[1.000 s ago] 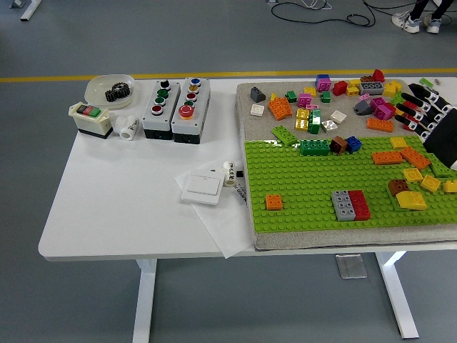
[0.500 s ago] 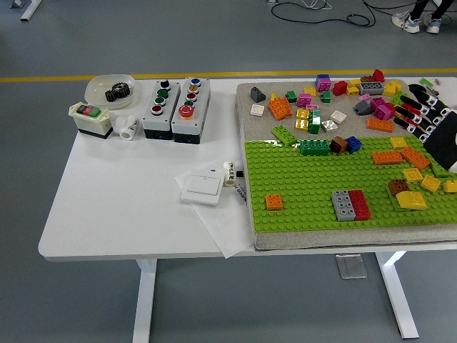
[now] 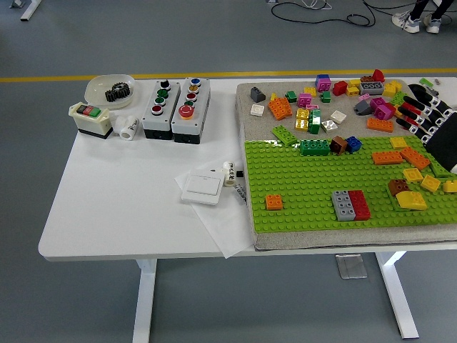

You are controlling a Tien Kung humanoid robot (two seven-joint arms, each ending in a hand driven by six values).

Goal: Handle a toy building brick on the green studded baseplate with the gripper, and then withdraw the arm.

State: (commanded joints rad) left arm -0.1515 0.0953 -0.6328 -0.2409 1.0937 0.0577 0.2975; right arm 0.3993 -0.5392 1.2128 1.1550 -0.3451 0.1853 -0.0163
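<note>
Head view is showing the white worktop (image 3: 121, 207) filling the left and middle of the frame. At upper left a bowl with a black gear (image 3: 116, 92) is sitting beside a cream switch box (image 3: 91, 118) and two button boxes (image 3: 175, 108). Lower, near the centre, a white wall switch (image 3: 202, 187) is lying on a sheet of paper (image 3: 225, 225); the small print on a tag beside it is too small to read. To the right the green studded baseplate (image 3: 307, 186) is lying on a grey mat (image 3: 246, 107), with loose bricks scattered above it. On the baseplate an orange brick (image 3: 274, 202) is sitting at lower left, and a grey and red brick pair (image 3: 350, 204) is standing in the lower middle. At the far right edge the right hand (image 3: 434, 127) is hovering, its fingers (image 3: 418, 108) spread open and holding nothing. Compared with the earlier frames it is sitting slightly further toward the right edge; the bricks are lying where they were.
</note>
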